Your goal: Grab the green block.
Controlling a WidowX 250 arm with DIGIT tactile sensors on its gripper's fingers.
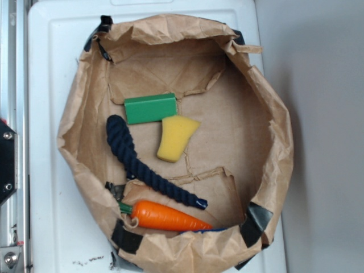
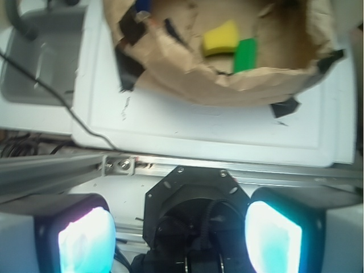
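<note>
The green block point(image 1: 151, 108) lies flat inside a brown paper-lined basket point(image 1: 273, 170), toward its far left, touching the yellow sponge wedge point(image 1: 176, 138). In the wrist view the green block point(image 2: 245, 54) shows far ahead behind the basket's paper rim, next to the sponge point(image 2: 220, 38). My gripper point(image 2: 181, 239) is open and empty, its two glowing pads point(image 2: 85, 244) wide apart, well short of the basket and above the robot's black base plate. The gripper does not show in the exterior view.
Inside the basket also lie a dark blue rope point(image 1: 139, 165) and an orange toy carrot point(image 1: 168, 216). The basket sits on a white top point(image 1: 51, 57). A metal rail point(image 2: 68, 170) and a grey sink point(image 2: 40, 62) show in the wrist view.
</note>
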